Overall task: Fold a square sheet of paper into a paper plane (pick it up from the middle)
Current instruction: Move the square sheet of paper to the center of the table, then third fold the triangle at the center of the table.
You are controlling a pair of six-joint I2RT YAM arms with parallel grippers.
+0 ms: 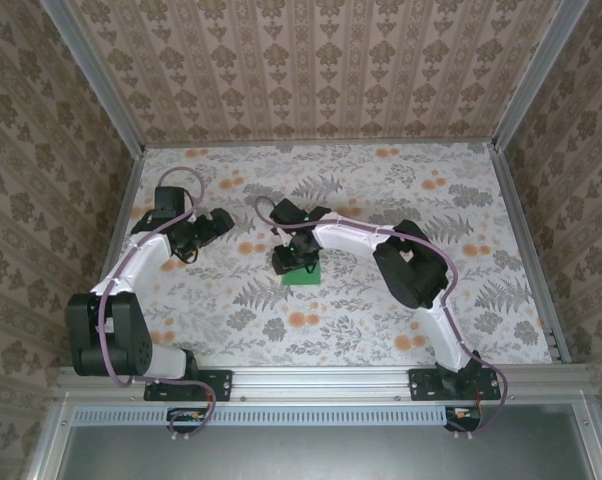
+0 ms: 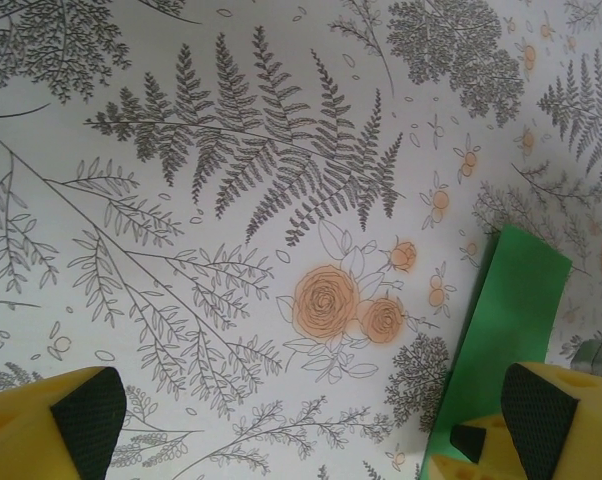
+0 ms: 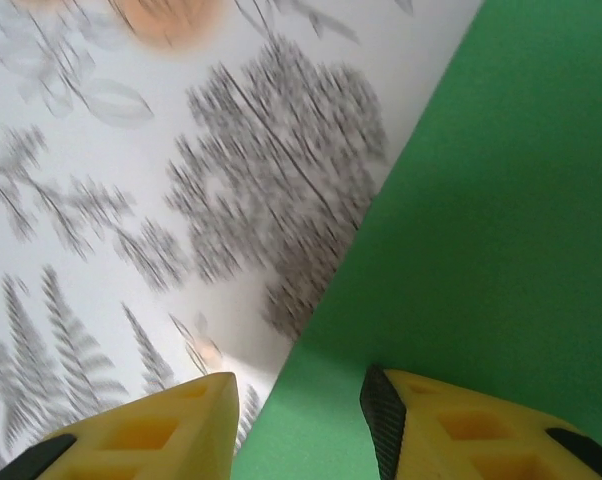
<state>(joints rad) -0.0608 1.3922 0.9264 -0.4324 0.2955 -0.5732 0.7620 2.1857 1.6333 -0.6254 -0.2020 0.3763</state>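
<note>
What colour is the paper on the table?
Plain bright green; the square sheet of paper shows best in the right wrist view.

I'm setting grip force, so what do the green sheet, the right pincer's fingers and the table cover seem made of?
The green sheet: thin matte paper, probably; flat, sharp-edged, no gloss. The right pincer's fingers: yellow moulded plastic by the look, with dark textured pads, likely rubber. The table cover: matte printed paper or vinyl; I cannot tell which.
</note>
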